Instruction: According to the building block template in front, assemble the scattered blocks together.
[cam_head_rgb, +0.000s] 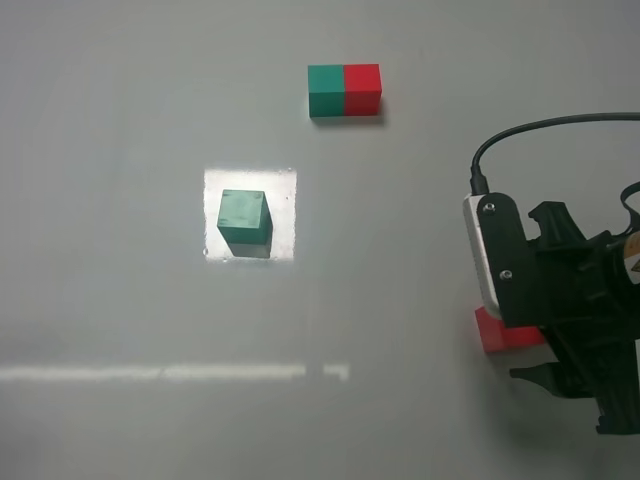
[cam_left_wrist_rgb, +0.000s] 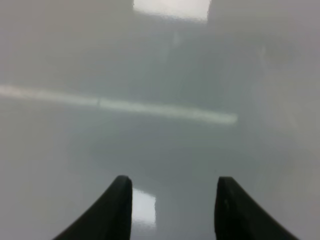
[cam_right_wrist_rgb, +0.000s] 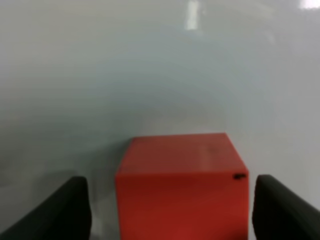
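The right end effector (cam_right_wrist_rgb: 170, 210) straddles the red cube (cam_right_wrist_rgb: 182, 187), fingers apart, its arm hiding most of it from above.

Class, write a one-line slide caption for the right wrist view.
Right gripper straddles the red cube on the grey table, fingers not yet touching it.

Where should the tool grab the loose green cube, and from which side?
Judging from the overhead view, take the green cube by two opposite vertical faces, coming straight down from above. It sits flat and alone on the table, so every side is free, and its flat parallel faces suit the pads.
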